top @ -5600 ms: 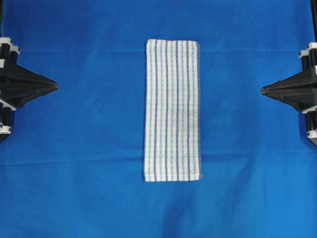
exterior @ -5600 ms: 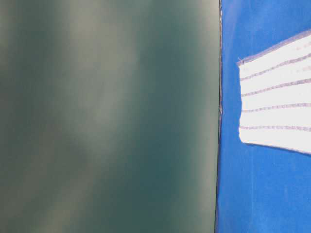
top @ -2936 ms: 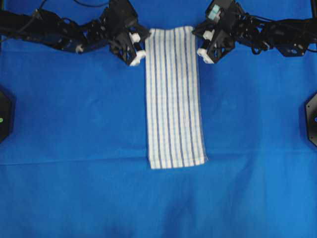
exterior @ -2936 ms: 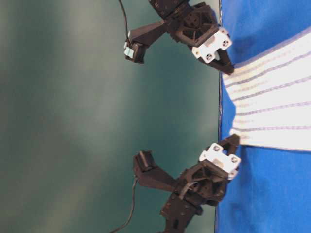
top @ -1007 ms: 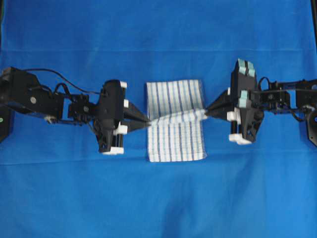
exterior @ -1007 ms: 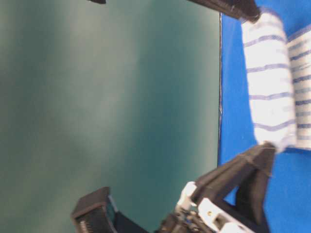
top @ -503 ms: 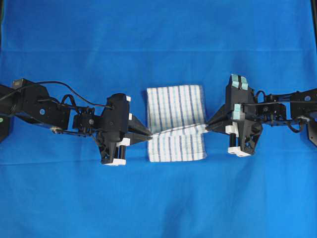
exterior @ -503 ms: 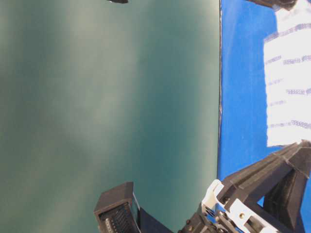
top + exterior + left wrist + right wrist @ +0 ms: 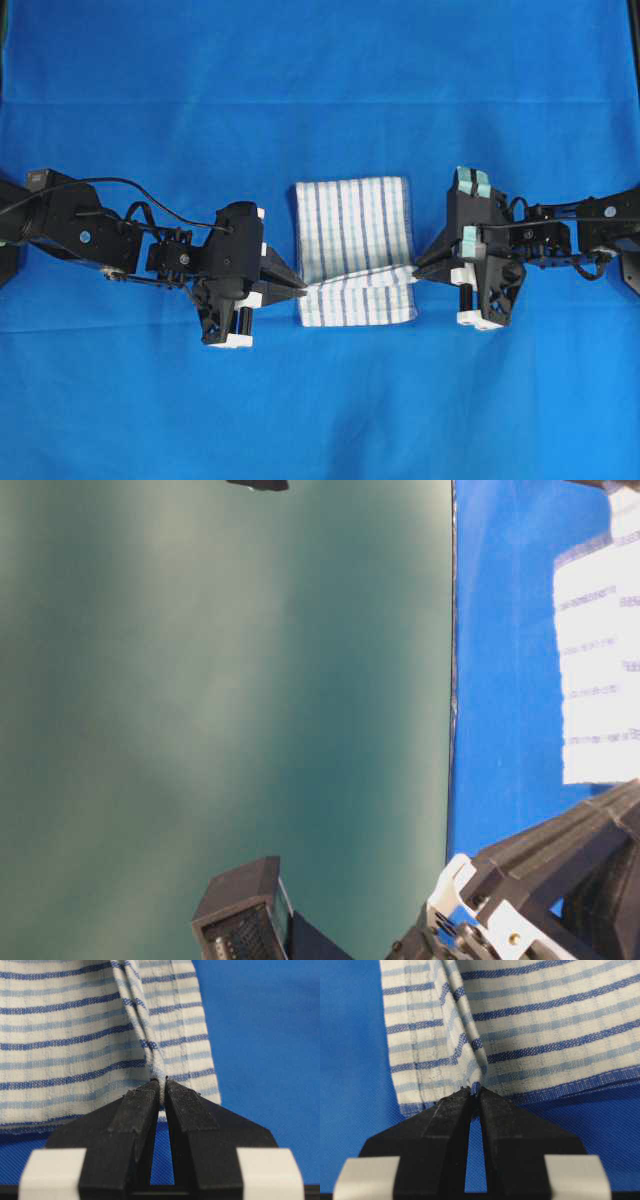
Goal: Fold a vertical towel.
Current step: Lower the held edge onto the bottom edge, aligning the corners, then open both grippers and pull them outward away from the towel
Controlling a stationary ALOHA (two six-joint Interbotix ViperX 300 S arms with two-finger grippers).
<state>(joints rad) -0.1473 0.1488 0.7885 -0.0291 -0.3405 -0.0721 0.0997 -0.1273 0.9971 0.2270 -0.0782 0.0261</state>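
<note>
The white towel (image 9: 355,250) with dark and light blue stripes lies doubled over on the blue cloth, its top layer reaching down near the lower edge. My left gripper (image 9: 300,291) is shut on the top layer's left corner, and the pinched towel edge (image 9: 159,1074) rises between its fingertips. My right gripper (image 9: 417,271) is shut on the right corner, where a fold of the towel (image 9: 475,1087) sits between its tips. A narrow band of the lower layer (image 9: 355,310) shows below the held edge. The table-level view catches only part of the towel (image 9: 600,680).
A large plain blue cloth (image 9: 320,100) covers the whole table. Both black arms lie low across it, the left arm (image 9: 100,240) from the left edge and the right arm (image 9: 570,240) from the right. A dark green wall (image 9: 220,720) fills the table-level view.
Both grippers have carried the towel's far edge toward the near end, from only slightly farther up a second ago to close above the lower edge. The fold has grown shorter. Both stay shut.
</note>
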